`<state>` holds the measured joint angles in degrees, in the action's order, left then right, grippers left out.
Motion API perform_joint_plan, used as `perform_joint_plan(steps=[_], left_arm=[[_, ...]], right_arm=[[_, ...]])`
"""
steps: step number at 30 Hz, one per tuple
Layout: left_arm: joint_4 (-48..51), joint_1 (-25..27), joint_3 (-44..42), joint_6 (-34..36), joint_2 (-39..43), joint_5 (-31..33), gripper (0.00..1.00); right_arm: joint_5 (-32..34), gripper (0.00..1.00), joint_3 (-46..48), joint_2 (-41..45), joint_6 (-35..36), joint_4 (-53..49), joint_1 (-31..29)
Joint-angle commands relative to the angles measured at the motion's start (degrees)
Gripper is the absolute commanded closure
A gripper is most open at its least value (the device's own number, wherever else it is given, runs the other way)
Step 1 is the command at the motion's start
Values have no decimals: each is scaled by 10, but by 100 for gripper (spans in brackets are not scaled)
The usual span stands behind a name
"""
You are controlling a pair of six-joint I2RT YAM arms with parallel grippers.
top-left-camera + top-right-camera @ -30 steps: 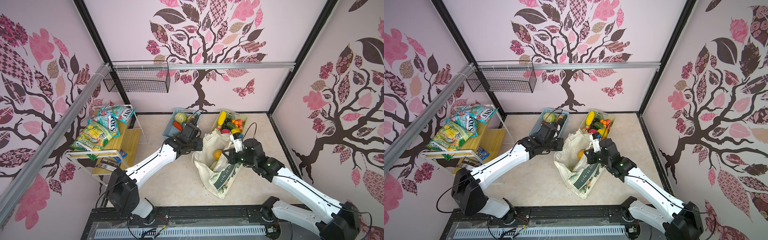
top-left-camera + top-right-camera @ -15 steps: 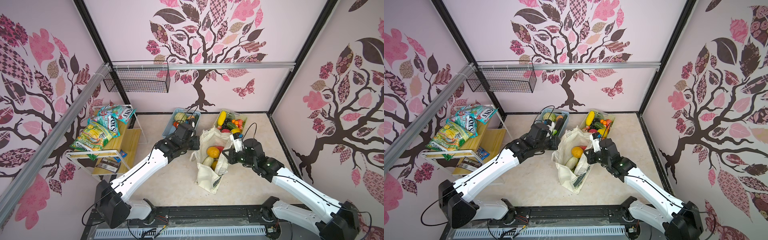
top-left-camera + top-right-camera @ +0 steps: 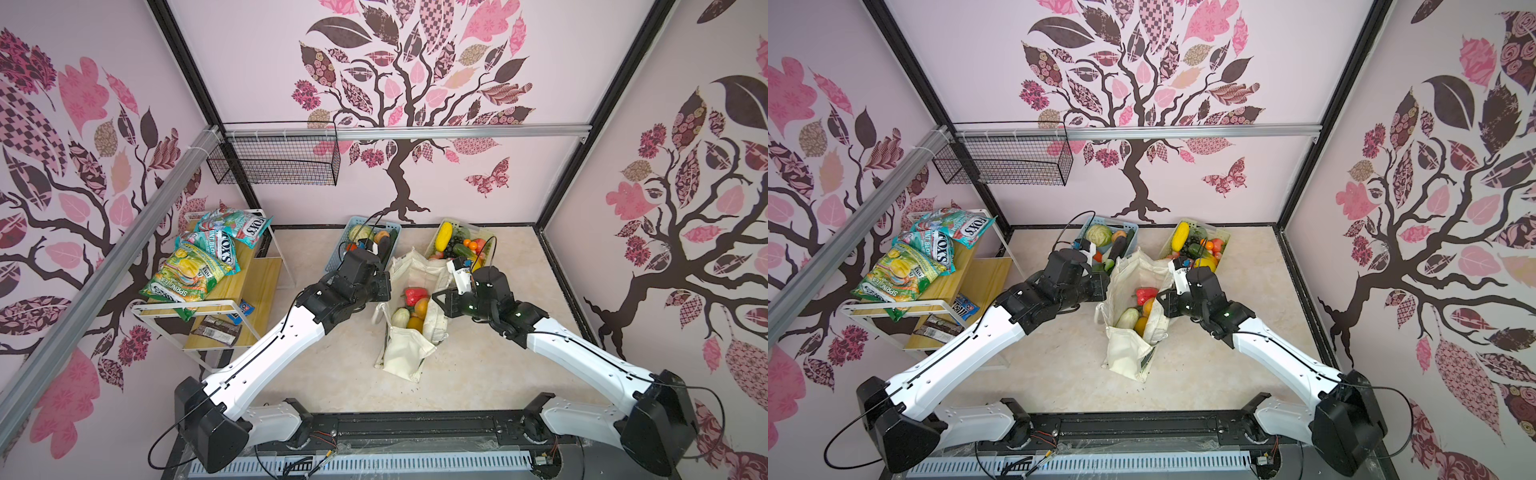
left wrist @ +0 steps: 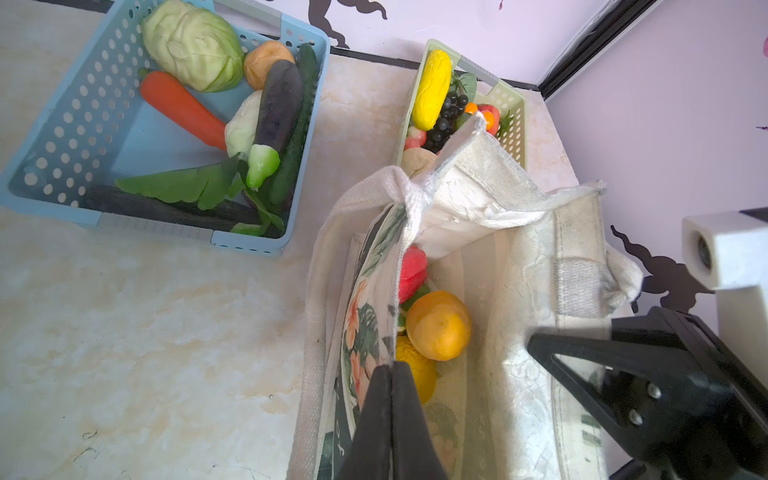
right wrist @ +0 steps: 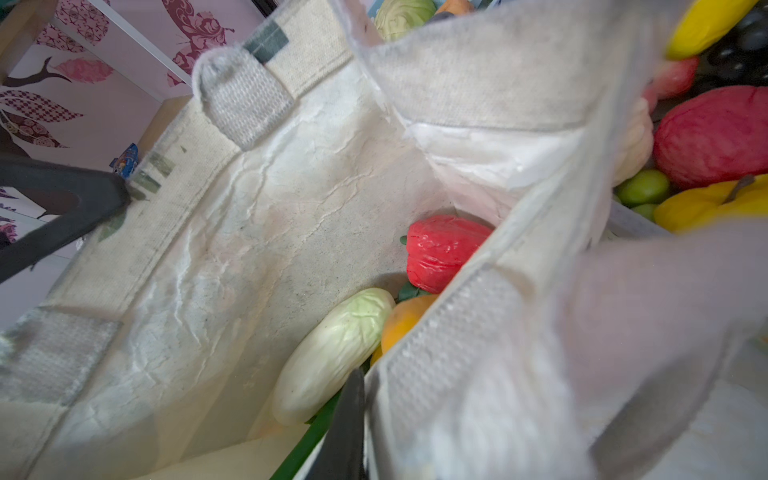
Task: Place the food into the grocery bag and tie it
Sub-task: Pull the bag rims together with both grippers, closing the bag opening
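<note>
Cream canvas, the grocery bag stands on the tabletop between both pincers, its mouth spread. The left pincer is clamped together on the leaf-printed wall. The right pincer looks pinched on the opposite rim, one finger hidden by cloth. Beyond the left pincer sits the blue basket holding cabbage, carrot and aubergine; beyond the right, the pale green basket of fruit. Arranging the bag for tying seems the step in hand. To fetch more, one pincer would have to let go without the wall slumping over the red pepper, orange and pale squash below. The strap hangs untied.
</note>
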<state>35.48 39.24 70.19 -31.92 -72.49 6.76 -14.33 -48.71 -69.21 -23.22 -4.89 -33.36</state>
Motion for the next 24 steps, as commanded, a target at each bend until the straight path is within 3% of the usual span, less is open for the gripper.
perform_joint_plan(steps=[1,9,16,18,24], left_arm=[[-14,-1,-20,-8,19,3,100],[-19,0,-28,-17,35,-32,100],[-10,23,-27,-10,30,-16,97],[-7,23,-27,-10,26,-9,92],[16,11,-13,7,23,38,64]], right_arm=[[-10,86,-32,-28,-2,25,-3],[-19,83,-58,-80,1,39,-2],[-20,80,-61,-100,3,41,-2],[-19,80,-59,-98,4,41,-2],[-7,79,-51,-85,11,32,-2]])
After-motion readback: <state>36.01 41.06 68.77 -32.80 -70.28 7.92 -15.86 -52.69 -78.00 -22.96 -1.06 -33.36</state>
